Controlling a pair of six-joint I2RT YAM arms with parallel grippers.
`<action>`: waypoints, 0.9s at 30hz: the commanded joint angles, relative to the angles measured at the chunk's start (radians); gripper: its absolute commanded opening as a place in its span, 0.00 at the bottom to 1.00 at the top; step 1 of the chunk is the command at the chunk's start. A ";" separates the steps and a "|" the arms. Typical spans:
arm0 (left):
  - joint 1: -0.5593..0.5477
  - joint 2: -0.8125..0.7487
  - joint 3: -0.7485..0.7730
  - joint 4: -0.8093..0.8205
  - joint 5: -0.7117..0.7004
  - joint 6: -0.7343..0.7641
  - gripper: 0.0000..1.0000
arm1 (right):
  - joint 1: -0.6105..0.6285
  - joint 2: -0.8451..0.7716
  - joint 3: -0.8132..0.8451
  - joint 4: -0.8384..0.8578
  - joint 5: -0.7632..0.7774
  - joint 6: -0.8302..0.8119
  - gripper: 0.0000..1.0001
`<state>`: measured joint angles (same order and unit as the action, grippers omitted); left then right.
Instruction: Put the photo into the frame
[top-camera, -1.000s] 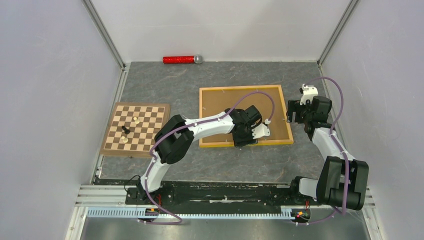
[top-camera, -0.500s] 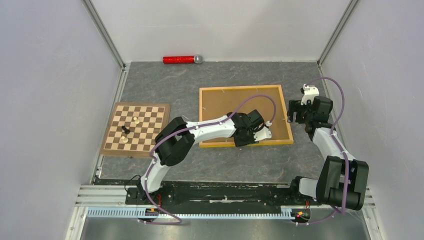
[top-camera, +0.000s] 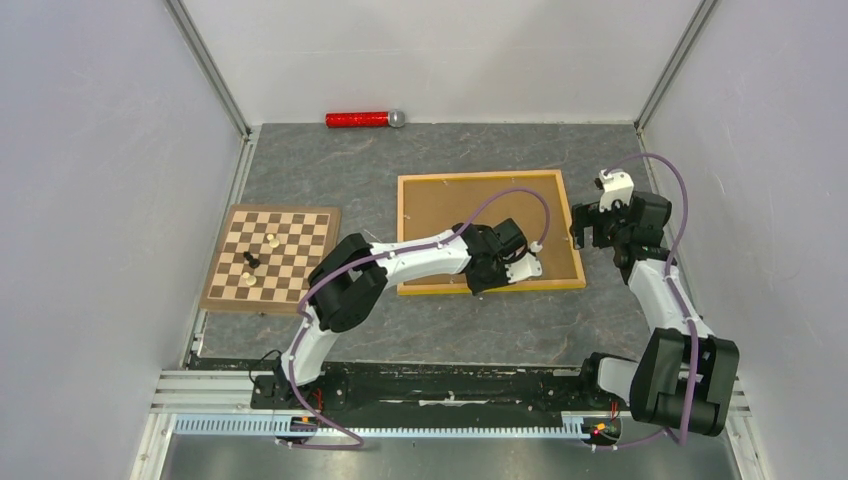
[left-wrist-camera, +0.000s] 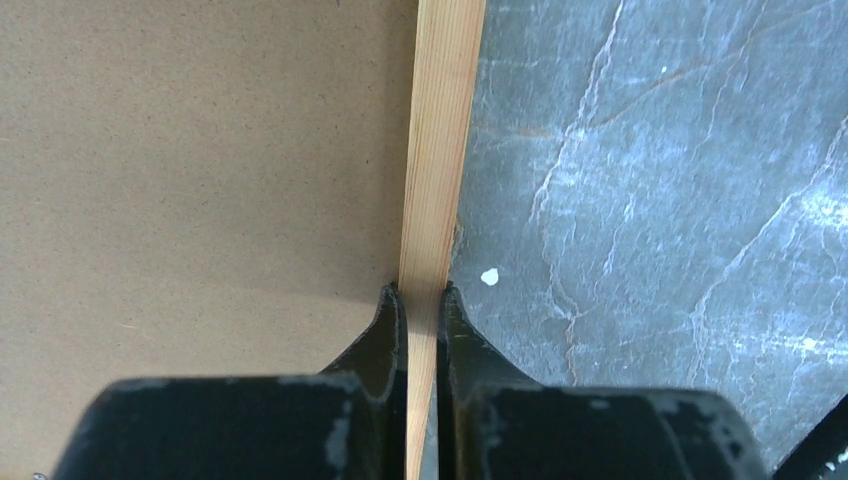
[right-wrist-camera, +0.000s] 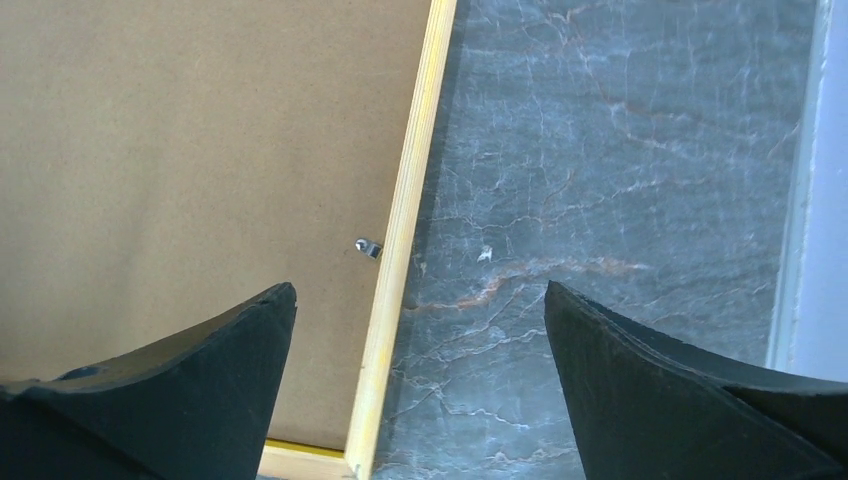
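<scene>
We see frame (top-camera: 480, 177) flat on bench (top-camera: 330, 160), brown board (top-camera: 470, 215) inside. No photo in sight; cannot tell if in. left gripper (left-wrist-camera: 421, 298) pinches frame's near rail; right gripper (right-wrist-camera: 420, 290) wide open, empty, above right rail.

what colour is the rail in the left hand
Light yellow-orange wood grain on the frame; clearest in the left wrist view.

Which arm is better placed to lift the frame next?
Left: the left gripper has jaws closed on the frame at its near rail; the right gripper hangs open over the side rail.
</scene>
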<state>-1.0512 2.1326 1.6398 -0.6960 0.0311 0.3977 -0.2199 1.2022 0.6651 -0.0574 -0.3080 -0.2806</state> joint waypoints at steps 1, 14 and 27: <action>0.030 -0.048 0.071 -0.080 0.046 -0.029 0.02 | -0.003 -0.065 0.051 -0.065 -0.066 -0.160 0.98; 0.061 -0.036 0.227 -0.215 0.111 -0.001 0.02 | -0.003 -0.218 -0.007 -0.294 -0.286 -0.561 0.98; 0.078 0.010 0.362 -0.330 0.174 0.010 0.02 | 0.019 -0.361 -0.084 -0.463 -0.344 -0.934 0.91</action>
<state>-0.9764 2.1487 1.9362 -1.0065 0.1795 0.3985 -0.2127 0.9009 0.6052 -0.4664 -0.6193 -1.0687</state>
